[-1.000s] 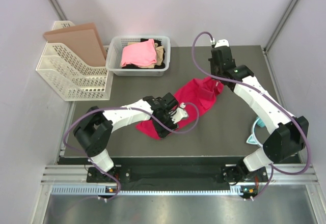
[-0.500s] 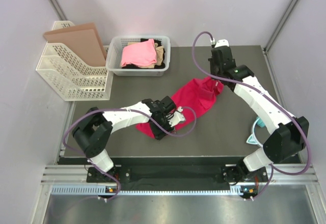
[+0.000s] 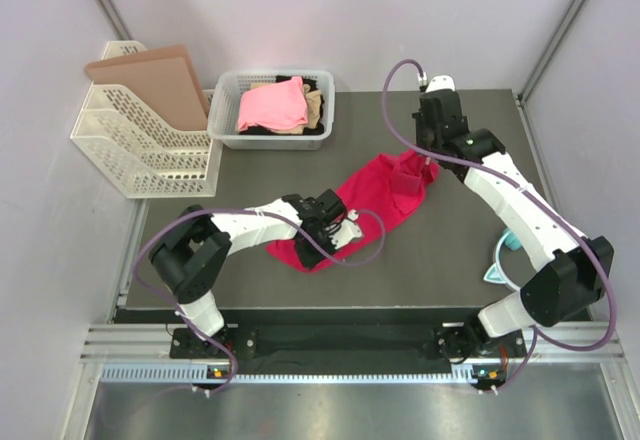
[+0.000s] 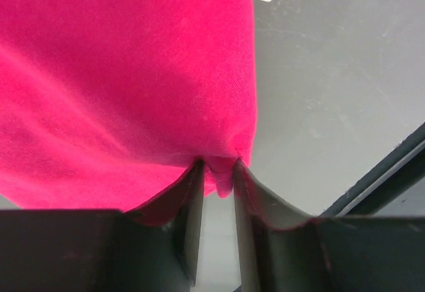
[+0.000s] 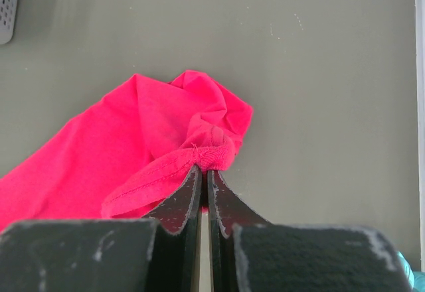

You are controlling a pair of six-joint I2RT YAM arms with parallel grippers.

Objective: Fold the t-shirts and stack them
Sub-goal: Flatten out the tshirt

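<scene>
Two arms work one bright crimson t-shirt [image 3: 375, 192] that lies crumpled in a diagonal band across the middle of the dark table [image 3: 450, 250]. At the far left corner a white mesh file rack [image 3: 130, 155] holds a brown board [image 3: 150, 78]. Just to its right, against the far edge, a white mesh basket [image 3: 270, 142] holds a light pink t-shirt [image 3: 272, 105] on top, a tan one [image 3: 316, 108] beside it and black cloth [image 3: 315, 131] underneath.

The left gripper [image 3: 340, 225] sits low over the shirt's near-left end. In the left wrist view its fingers [image 4: 192, 199] are clenched on a small fold of the shirt's edge [image 4: 218, 179], the cloth [image 4: 133, 73] spreading away above them. The right gripper [image 3: 422, 163] is at the shirt's far-right end. In the right wrist view its jaws are pressed together on a stitched hem [image 5: 202, 159], with the bunched cloth [image 5: 133, 146] trailing off to the left. A teal object [image 3: 500, 260] peeks out near the right edge, behind the right arm.
</scene>
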